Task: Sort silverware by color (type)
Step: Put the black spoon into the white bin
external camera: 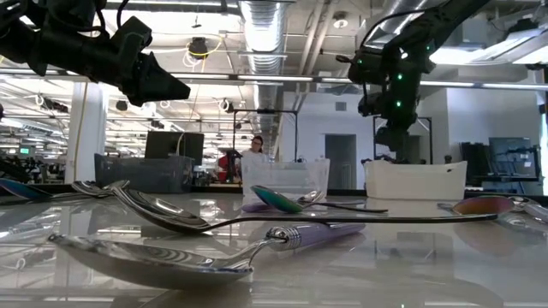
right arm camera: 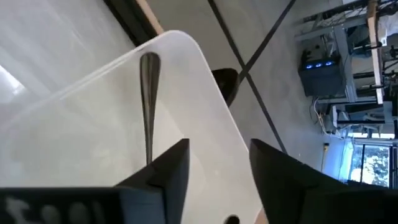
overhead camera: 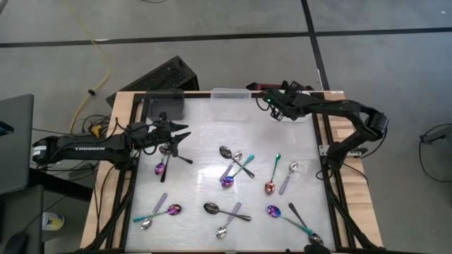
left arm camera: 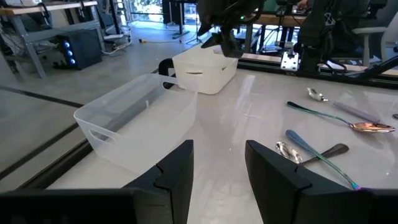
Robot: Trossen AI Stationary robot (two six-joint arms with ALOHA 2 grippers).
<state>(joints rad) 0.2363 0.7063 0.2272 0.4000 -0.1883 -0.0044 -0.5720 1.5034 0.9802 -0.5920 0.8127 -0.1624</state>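
Several spoons lie flat on the glossy table [overhead camera: 205, 134]: dark ones [overhead camera: 226, 152], silver ones [overhead camera: 292, 168] and purple-blue ones [overhead camera: 227, 181]. My left gripper [overhead camera: 182, 133] is open and empty, high above the table's left part; in its wrist view [left arm camera: 217, 165] the fingers point toward the far bins. My right gripper [overhead camera: 270, 106] hangs open over the white bin [right arm camera: 186, 93] at the far edge. A dark spoon [right arm camera: 148, 99] lies inside that bin, beside the fingers and not between them.
A dark grey bin [overhead camera: 164, 104] stands at the far left, a clear bin [overhead camera: 231, 93] at the far middle, and the white bin [left arm camera: 205, 68] to its right. Wooden frame rails edge the table. A person stands far off in the room [external camera: 254, 147].
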